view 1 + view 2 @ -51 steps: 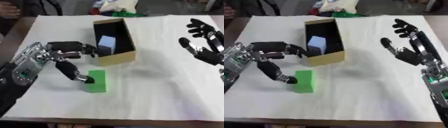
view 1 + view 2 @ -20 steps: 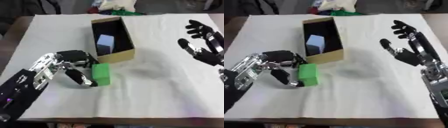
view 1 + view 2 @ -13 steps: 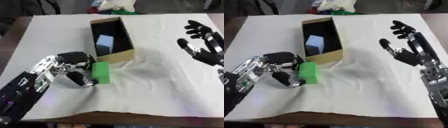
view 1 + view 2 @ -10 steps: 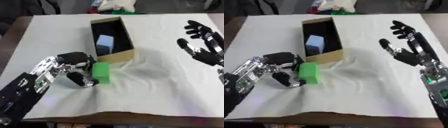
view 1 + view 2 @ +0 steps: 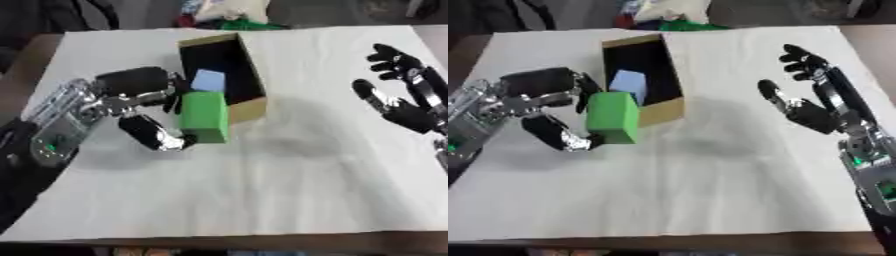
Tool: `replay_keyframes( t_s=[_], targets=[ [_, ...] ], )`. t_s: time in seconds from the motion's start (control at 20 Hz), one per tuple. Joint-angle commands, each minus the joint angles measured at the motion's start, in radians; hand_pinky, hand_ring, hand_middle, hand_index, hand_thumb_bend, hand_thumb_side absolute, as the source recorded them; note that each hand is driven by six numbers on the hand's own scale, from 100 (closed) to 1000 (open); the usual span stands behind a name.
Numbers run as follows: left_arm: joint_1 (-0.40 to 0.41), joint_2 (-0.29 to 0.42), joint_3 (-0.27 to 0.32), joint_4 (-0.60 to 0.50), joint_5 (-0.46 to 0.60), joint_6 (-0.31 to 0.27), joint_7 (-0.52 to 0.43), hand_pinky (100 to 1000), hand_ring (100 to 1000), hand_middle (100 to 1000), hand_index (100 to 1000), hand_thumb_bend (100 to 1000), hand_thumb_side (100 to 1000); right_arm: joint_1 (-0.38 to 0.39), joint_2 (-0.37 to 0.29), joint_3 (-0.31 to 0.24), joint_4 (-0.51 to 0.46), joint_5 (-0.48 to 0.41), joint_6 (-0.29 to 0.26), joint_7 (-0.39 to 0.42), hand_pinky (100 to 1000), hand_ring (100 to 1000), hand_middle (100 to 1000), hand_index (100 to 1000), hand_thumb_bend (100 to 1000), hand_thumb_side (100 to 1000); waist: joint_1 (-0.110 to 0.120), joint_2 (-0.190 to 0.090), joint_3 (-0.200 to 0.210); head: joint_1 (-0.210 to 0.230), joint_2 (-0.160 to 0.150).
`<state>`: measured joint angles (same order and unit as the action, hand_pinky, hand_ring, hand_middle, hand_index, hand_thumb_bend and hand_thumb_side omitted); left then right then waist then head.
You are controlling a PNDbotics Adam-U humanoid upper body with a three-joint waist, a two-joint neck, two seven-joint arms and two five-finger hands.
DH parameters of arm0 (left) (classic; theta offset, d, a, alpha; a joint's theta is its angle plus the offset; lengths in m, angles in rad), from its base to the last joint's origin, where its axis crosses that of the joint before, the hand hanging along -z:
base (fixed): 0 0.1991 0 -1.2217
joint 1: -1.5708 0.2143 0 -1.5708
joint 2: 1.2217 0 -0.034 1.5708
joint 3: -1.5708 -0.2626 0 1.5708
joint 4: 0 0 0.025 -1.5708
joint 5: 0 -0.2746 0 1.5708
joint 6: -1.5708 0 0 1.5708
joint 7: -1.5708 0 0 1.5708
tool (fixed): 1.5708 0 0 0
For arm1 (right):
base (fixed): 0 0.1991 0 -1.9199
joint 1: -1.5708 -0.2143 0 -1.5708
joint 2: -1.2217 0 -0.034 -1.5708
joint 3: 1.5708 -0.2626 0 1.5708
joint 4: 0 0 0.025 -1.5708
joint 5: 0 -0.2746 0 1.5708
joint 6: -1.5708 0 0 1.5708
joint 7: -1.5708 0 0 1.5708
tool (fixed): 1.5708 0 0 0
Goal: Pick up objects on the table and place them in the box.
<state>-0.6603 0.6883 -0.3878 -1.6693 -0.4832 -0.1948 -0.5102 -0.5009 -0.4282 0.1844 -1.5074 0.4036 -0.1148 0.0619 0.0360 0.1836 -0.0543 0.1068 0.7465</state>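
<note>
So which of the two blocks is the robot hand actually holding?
The green block, pinched in the left robot hand at the box's near corner. The pale blue block lies untouched inside the box.

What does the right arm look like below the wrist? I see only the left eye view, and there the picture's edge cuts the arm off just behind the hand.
Observer: In the right eye view, the forearm behind the right hand shows. It runs down towards the lower right corner, over the white cloth.
Operator: Is there any indicator on it?
Observer: Yes, a small green light shows just behind the wrist.
</note>
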Motion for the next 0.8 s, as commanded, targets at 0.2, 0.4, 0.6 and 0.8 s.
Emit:
replay_keyframes(
  t_s=[0.2,0.4,0.6,0.8],
  targets=[
    [-0.123,0.016,0.067,0.088,0.018,0.069,0.010,601,424,440,751,100,563,-0.014,-0.019,-0.003,-0.006,0.004,-0.006,0.011,792,831,836,993,467,844,-0.001,-0.021,-0.012,0.006,0.000],
    [-0.212,-0.068,0.079,0.264,-0.071,0.066,0.038,605,434,451,757,100,567,-0.017,-0.013,0.002,-0.004,0.001,-0.009,0.017,792,832,837,993,465,846,-0.005,-0.019,-0.025,0.007,-0.007],
    [-0.282,-0.159,0.097,0.452,-0.196,0.039,0.075,609,444,460,759,100,564,-0.023,-0.005,0.006,-0.004,-0.002,-0.011,0.022,792,832,837,993,464,846,-0.009,-0.018,-0.038,0.010,-0.017],
    [-0.329,-0.238,0.129,0.621,-0.346,0.012,0.140,615,462,475,762,100,558,-0.026,0.004,0.011,-0.004,-0.004,-0.015,0.028,792,832,837,994,460,847,-0.010,-0.018,-0.053,0.013,-0.026]
  ],
)
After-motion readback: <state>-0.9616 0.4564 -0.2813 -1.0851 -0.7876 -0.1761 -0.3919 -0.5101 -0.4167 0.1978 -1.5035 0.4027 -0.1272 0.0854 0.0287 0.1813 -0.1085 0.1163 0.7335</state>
